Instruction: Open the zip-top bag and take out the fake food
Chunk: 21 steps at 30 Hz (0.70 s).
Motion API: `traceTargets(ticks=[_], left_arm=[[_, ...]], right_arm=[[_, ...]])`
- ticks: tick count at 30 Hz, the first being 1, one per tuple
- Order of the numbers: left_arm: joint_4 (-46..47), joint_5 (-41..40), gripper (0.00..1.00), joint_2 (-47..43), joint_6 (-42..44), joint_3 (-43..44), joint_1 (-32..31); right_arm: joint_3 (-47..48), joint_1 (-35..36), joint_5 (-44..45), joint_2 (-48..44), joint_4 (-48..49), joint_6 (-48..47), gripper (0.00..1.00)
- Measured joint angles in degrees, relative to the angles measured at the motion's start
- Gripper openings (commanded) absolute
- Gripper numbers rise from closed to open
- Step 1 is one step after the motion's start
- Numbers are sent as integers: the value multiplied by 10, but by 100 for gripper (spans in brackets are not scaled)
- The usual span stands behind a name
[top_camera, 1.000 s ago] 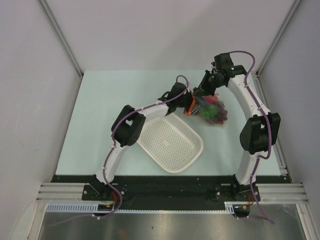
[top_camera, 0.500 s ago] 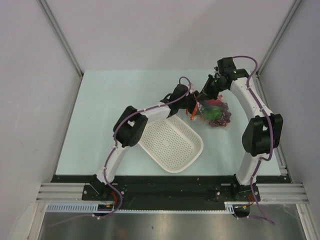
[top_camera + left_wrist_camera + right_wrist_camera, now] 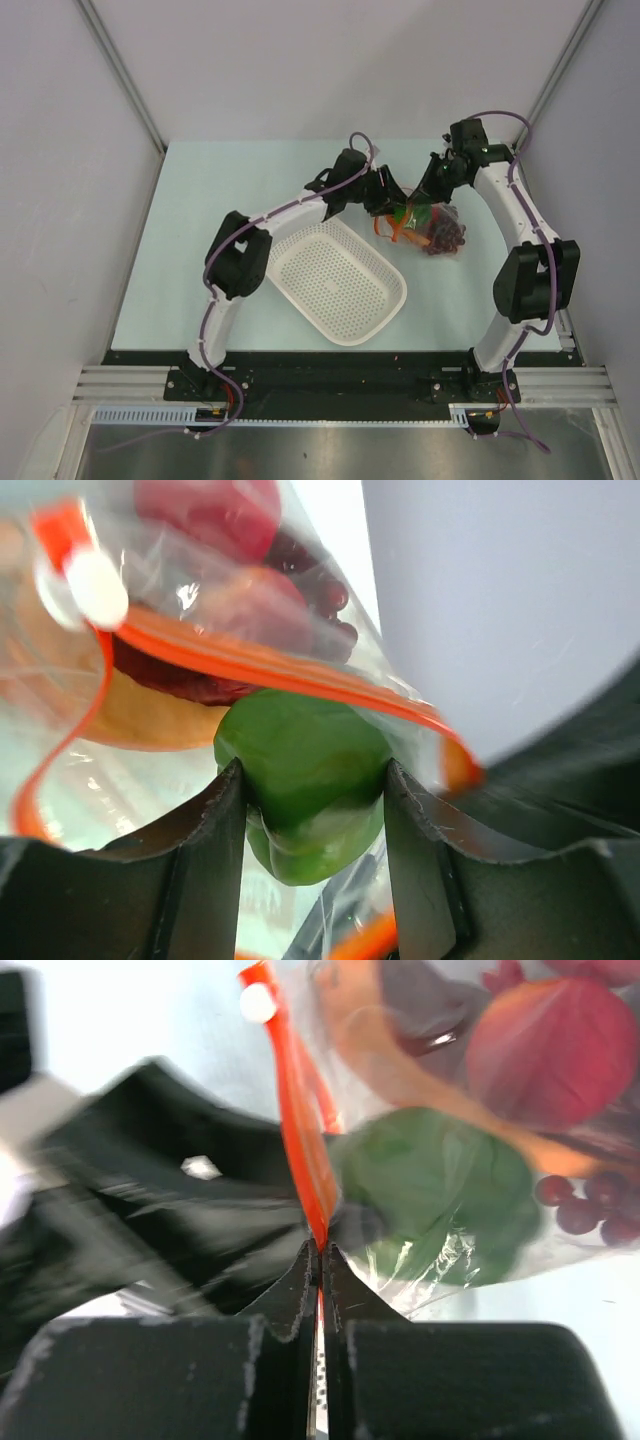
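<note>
The zip-top bag (image 3: 438,230) lies at the back right of the table, clear with an orange-red zipper strip (image 3: 270,670). Its mouth is open. My left gripper (image 3: 312,780) reaches into the mouth and is shut on the green bell pepper (image 3: 300,735), which also shows in the top view (image 3: 418,212). My right gripper (image 3: 322,1252) is shut on the zipper strip (image 3: 300,1130) at the bag's edge. A red round fruit (image 3: 560,1050), dark grapes (image 3: 590,1210) and an orange carrot-like piece (image 3: 130,715) lie inside the bag.
A white perforated basket (image 3: 340,280) stands in front of the bag, under my left forearm. The right side wall and its rail (image 3: 560,300) run close to the right arm.
My right gripper has shifted slightly to the right, and my left gripper has risen. My left gripper has gone into the bag's mouth and closed on the green pepper. My right gripper has kept hold of the zipper strip.
</note>
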Motion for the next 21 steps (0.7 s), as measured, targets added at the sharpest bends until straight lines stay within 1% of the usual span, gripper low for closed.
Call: traceTargets(ticks=[4,10,14,17,21], left_arm=[[-45,-24,0,-40,33,-10,5],[-139,-70,0,-90,112,-14,13],[-200,-85,0,-137,163,-27,15],[-229,-90,0,-203,194,-79,15],[-254,-99,0,-314,228,-192,15]], right_arm=[[-15,-1,21,-10,0,-19,0],[-18,-1,48,-13,0,-42,0],[-18,-1,56,-13,0,-49,0],[-18,-1,56,-13,0,-53,0],[-18,-1,56,-13,0,-56,0]])
